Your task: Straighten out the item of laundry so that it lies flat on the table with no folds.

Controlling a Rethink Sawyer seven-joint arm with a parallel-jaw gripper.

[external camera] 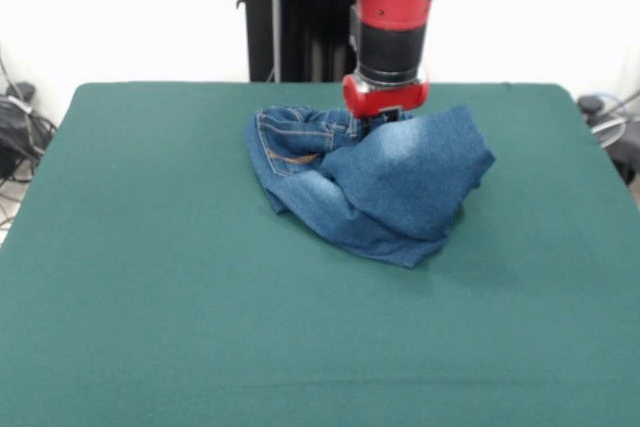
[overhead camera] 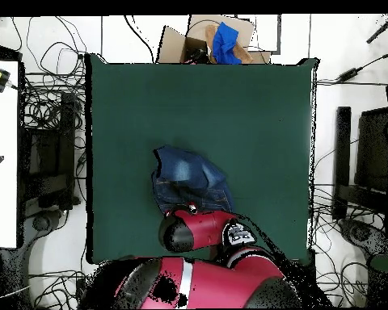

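— Gripper point(external camera: 385, 119) state? 
— Can't tell; its tip is buried in the crumpled blue denim jeans point(external camera: 375, 182), perhaps lifting them to unfold.
— Jeans? 
— Bunched beneath it, on the dark green felt table's point(external camera: 150, 277) far half.

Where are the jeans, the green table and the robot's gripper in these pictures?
jeans point(external camera: 400, 182), front view, on the broad folded denim panel.
green table point(external camera: 150, 297), front view, on bare cloth.
gripper point(external camera: 383, 119), front view, at its tips against the denim.

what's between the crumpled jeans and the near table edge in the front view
Nothing: between the crumpled blue denim jeans and the near edge of the dark green felt table, the front view shows only bare cloth.
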